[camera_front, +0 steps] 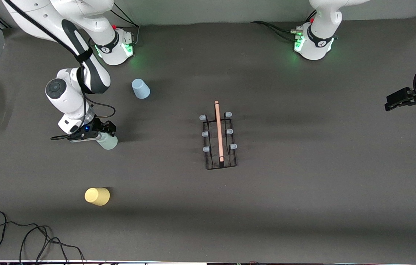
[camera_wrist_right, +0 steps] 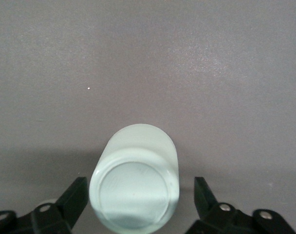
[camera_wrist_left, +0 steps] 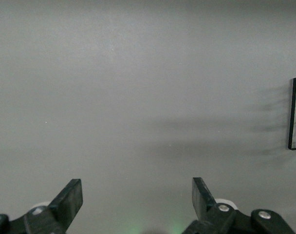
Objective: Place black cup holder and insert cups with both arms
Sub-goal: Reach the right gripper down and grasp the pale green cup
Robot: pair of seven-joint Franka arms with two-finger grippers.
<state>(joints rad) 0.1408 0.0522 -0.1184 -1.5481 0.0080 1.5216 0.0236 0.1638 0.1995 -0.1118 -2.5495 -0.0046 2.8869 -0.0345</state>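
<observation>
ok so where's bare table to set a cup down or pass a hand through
Widest bare patch: between the black cup holder and the left tool, which waits open. Another strip runs nearer the camera than the holder, beside the yellow cup. Crowded: the right arm's end, where the right tool straddles the pale green cup, open, with the light blue cup close by.

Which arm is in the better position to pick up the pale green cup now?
Probably the right arm. The right gripper stands open with its fingers on either side of the pale green cup. The left gripper waits open at the left arm's end of the table.
</observation>
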